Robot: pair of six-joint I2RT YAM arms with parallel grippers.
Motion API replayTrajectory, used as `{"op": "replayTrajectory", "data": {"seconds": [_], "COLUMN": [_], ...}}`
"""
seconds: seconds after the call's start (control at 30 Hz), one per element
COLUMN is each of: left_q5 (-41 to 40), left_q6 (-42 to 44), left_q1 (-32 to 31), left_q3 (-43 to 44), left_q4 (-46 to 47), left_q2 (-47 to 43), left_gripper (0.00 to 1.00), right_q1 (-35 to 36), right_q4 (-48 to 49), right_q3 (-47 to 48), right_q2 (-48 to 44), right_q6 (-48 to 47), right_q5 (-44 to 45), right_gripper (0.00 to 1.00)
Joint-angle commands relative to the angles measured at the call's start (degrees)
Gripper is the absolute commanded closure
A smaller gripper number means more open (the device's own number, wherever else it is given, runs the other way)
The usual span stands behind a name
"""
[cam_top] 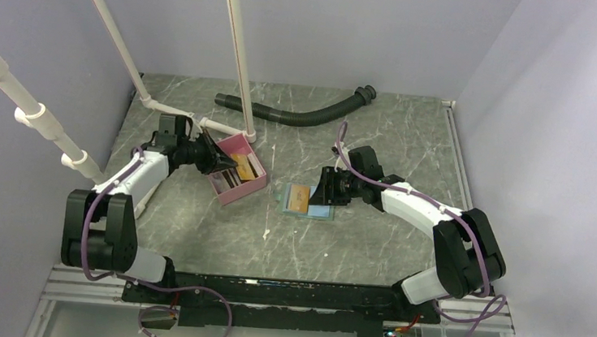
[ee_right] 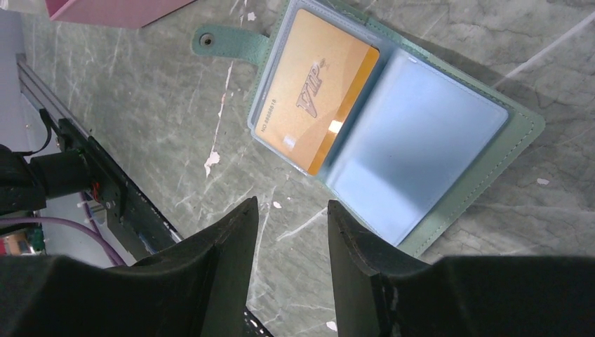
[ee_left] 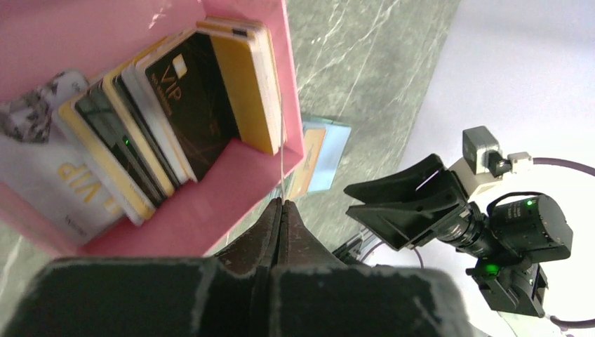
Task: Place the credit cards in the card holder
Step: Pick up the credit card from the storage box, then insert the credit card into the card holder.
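Note:
The card holder lies open on the table, a teal cover with light-blue clear sleeves. An orange-yellow VIP credit card sits in its left sleeve. Several more credit cards stand in the pink box. My left gripper is shut over the inside of the box, and a thin pale card edge rises from between its tips. It also shows in the top view. My right gripper is open and empty, just above the holder's right sleeve.
A black corrugated hose lies at the back of the table. White pipes rise behind the pink box. A black rail runs along the front edge. The right arm's gripper shows in the left wrist view.

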Motion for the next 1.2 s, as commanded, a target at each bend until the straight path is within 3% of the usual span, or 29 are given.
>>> {"op": "replayTrajectory", "data": {"seconds": [0.0, 0.13, 0.3, 0.43, 0.57, 0.73, 0.9, 1.17], "left_q5": [-2.54, -2.71, 3.52, 7.26, 7.10, 10.01, 12.90, 15.62], "left_q6": [4.80, 5.56, 7.38, 13.16, 17.32, 18.44, 19.68, 19.11], "left_q1": [-0.05, -0.16, -5.62, -15.70, -23.22, -24.40, -25.03, -25.08], "left_q3": [4.79, 8.53, 9.43, 15.56, 20.92, 25.46, 29.71, 31.30], "left_q4": [-15.47, -21.61, -15.16, -17.24, -17.08, -14.47, -14.66, -12.61], "left_q2": [-3.31, -5.92, -7.37, 2.20, 11.54, 21.90, 29.92, 36.19], "left_gripper": [1.00, 1.00, 1.00, 1.00, 1.00, 1.00, 1.00, 1.00], "right_q1": [0.13, 0.13, -0.83, -2.03, -3.70, -6.07, -7.36, -8.09], "right_q4": [2.50, 2.11, -0.27, -1.13, -0.22, 0.89, 1.47, 2.47], "right_q3": [-0.48, -0.63, 0.73, 2.01, 2.56, 1.70, 0.40, -0.41], "right_q2": [-1.32, -1.02, 2.48, 4.86, 7.70, 10.15, 11.70, 12.87], "right_q6": [0.45, 0.00, -1.79, -2.52, -2.89, -2.54, -2.55, -2.64], "right_q5": [-1.30, -0.90, 0.30, 1.09, 0.16, 0.05, -0.18, -1.27], "right_gripper": [0.57, 0.57, 0.56, 0.58, 0.71, 0.93, 0.99, 1.00]}}
